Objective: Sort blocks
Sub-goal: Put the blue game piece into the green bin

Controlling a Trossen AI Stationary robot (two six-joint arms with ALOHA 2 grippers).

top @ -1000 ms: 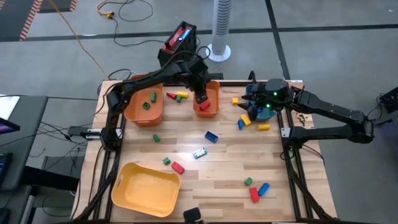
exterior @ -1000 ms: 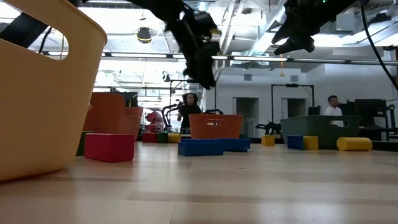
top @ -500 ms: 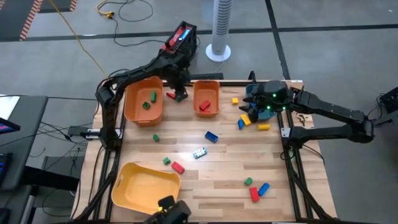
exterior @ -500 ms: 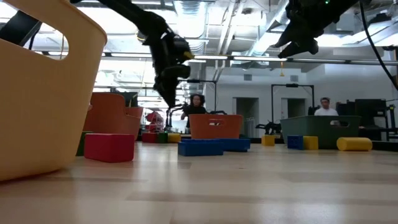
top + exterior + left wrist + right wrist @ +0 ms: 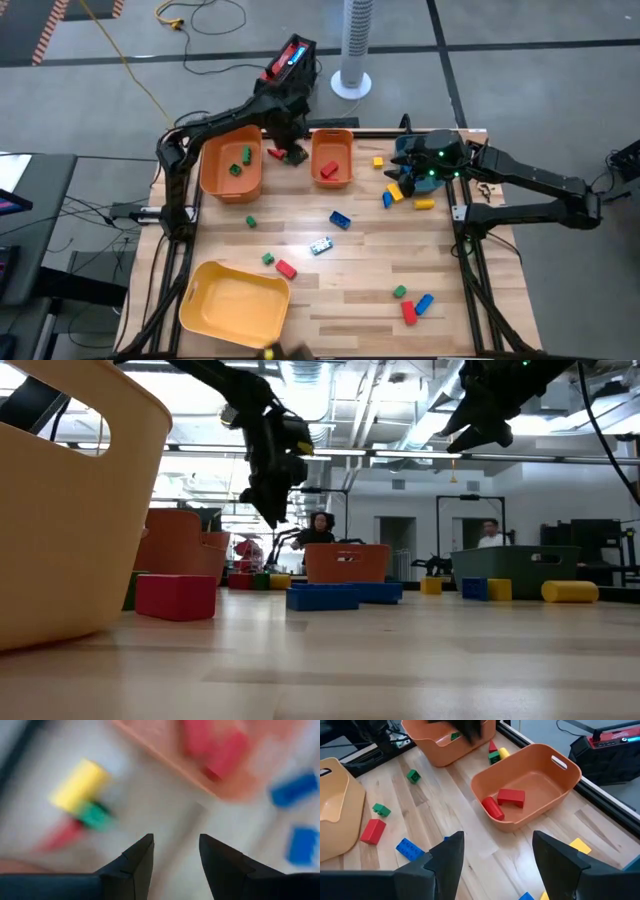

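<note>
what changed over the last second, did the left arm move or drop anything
The left hand swung from over the smaller orange plastic bin to the gap between it and the larger orange plastic bin, above the small red, green and yellow plastic bricks lying there. Its fingers are open and empty; no release shows. The right hand and the scattered bricks stayed put.

Level view across the table (image 5: pixel 400 670): a yellow bin (image 5: pixel 60 510) fills the near left, with a red block (image 5: pixel 176 597) just beside it and a blue block (image 5: pixel 343 595) farther back in front of an orange bin (image 5: pixel 346 563). To the right stand a dark bin (image 5: pixel 520 570), small yellow and blue blocks (image 5: pixel 487 589) and a yellow cylinder (image 5: pixel 570 591). The left pincer (image 5: pixel 270 510) hangs above the table left of centre, the right pincer (image 5: pixel 478 426) high at upper right; two people (image 5: pixel 488 535) show in the room behind.
</note>
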